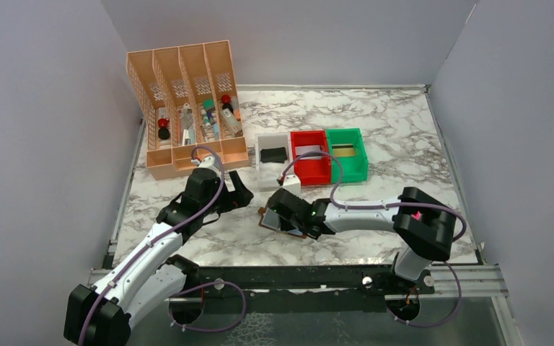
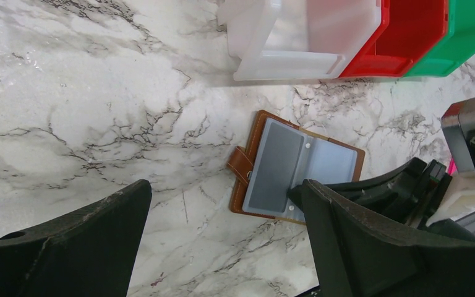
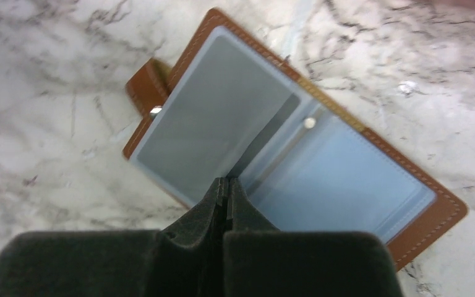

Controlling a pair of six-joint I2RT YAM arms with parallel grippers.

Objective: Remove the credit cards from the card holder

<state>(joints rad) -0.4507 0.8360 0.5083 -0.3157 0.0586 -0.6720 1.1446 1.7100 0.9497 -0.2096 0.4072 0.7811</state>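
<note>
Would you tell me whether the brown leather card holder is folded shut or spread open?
Spread open: the brown leather card holder lies flat on the marble table, its clear grey-blue sleeves showing on top.

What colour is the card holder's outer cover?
The card holder is brown, with pale stitching along its edge; clearest in the right wrist view.

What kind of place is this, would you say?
Likely a robot lab test cell: a marble-patterned table enclosed by plain grey walls, with staged props, a peach desk organizer and three small bins.
</note>
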